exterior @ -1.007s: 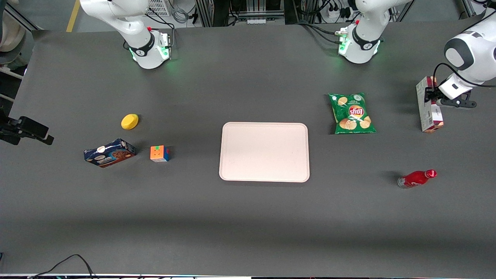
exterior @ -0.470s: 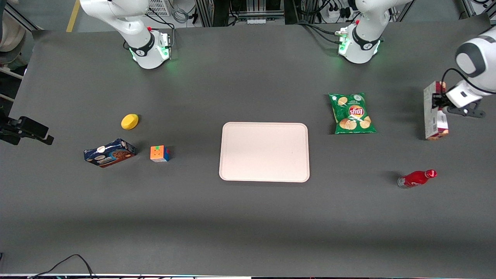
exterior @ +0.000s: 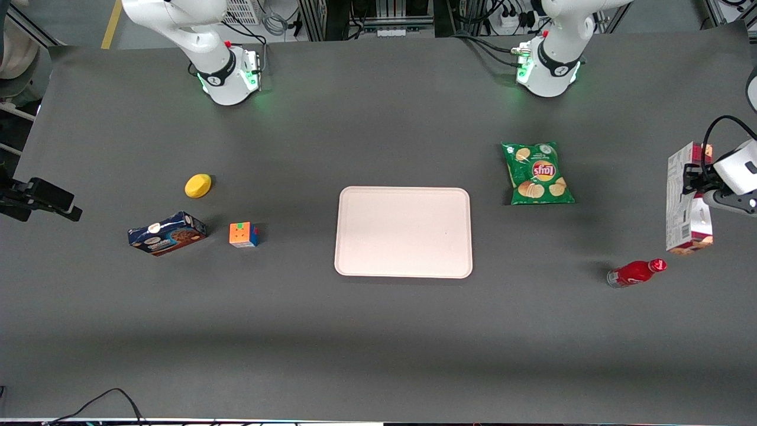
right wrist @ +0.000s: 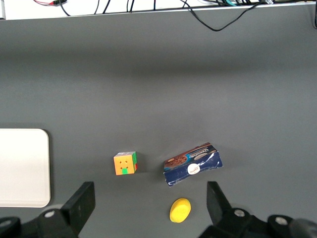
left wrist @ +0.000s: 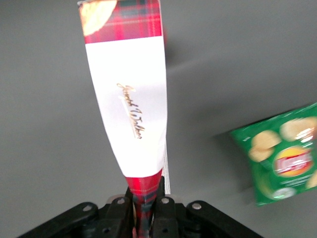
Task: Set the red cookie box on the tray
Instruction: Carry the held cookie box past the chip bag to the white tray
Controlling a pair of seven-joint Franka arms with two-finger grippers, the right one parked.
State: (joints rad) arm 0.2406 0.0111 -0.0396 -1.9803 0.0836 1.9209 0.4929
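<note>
The red cookie box (exterior: pixel 680 198) hangs in the air at the working arm's end of the table, lifted above the surface, its pale broad face toward the front camera. In the left wrist view it (left wrist: pixel 130 104) shows a white label and red plaid ends. My left gripper (exterior: pixel 698 180) is shut on the box near one end; in the left wrist view the gripper (left wrist: pixel 144 208) has a finger on each side of the plaid end. The pale pink tray (exterior: pixel 403 232) lies flat at the table's middle with nothing on it, well away from the box.
A green chip bag (exterior: pixel 536 173) lies between the tray and the held box, also in the left wrist view (left wrist: pixel 280 158). A small red bottle (exterior: pixel 636 273) lies nearer the front camera. A blue cookie box (exterior: pixel 167 233), a colour cube (exterior: pixel 243 234) and a yellow object (exterior: pixel 198 185) lie toward the parked arm's end.
My left gripper has carried the red cookie box up off the table, nearer the front camera and farther toward the working arm's table end. Everything else stayed put.
</note>
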